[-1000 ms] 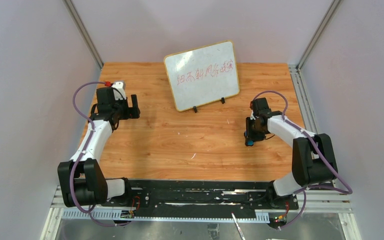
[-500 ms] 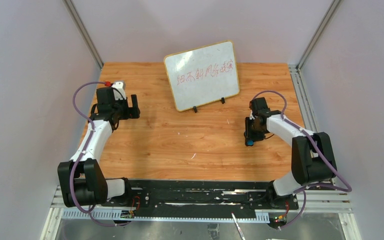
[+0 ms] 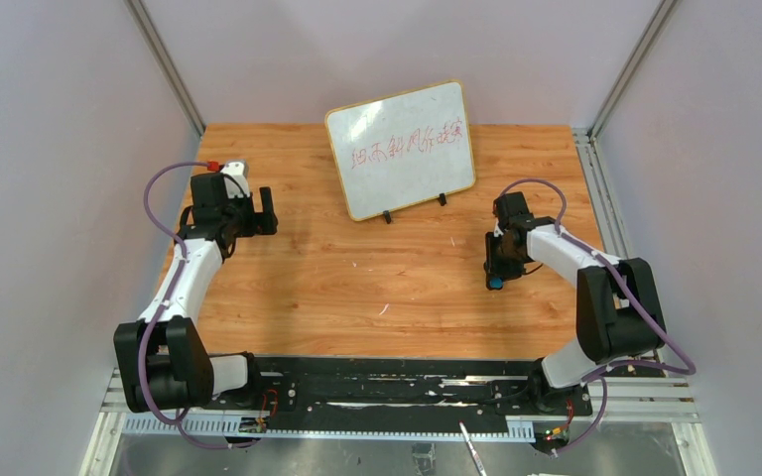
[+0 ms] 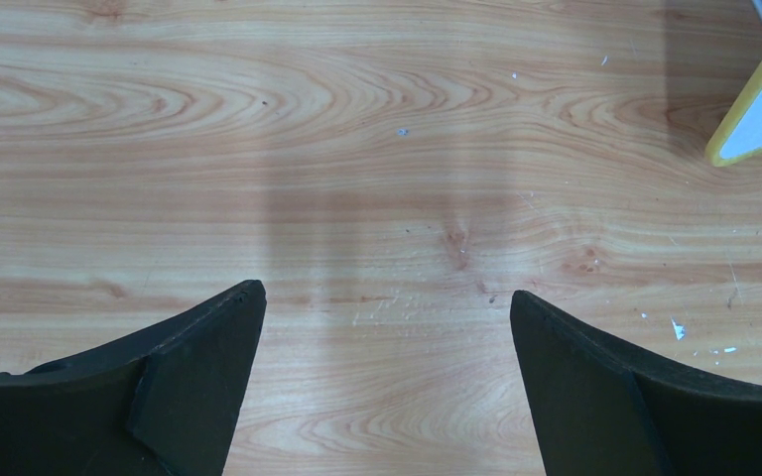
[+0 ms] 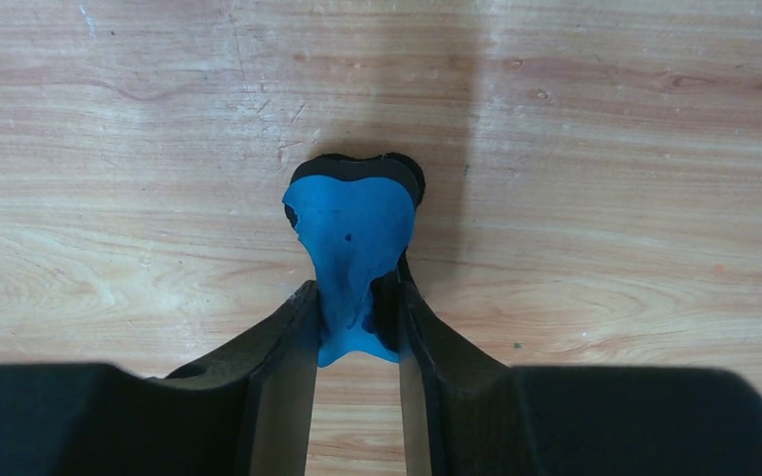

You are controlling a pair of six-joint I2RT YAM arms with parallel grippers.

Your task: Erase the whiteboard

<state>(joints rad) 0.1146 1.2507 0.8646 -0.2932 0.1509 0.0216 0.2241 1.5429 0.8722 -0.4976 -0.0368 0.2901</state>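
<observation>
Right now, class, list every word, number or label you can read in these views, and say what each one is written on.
Whiteboard: one row of red handwriting across its middle, too small and blurred to read, so nothing can be quoted.
Blue eraser in the right pincer: no print visible.
Elsewhere: no text visible.

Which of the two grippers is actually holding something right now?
The right gripper, pinched shut on the blue eraser; the left gripper stands wide open and empty.
</observation>
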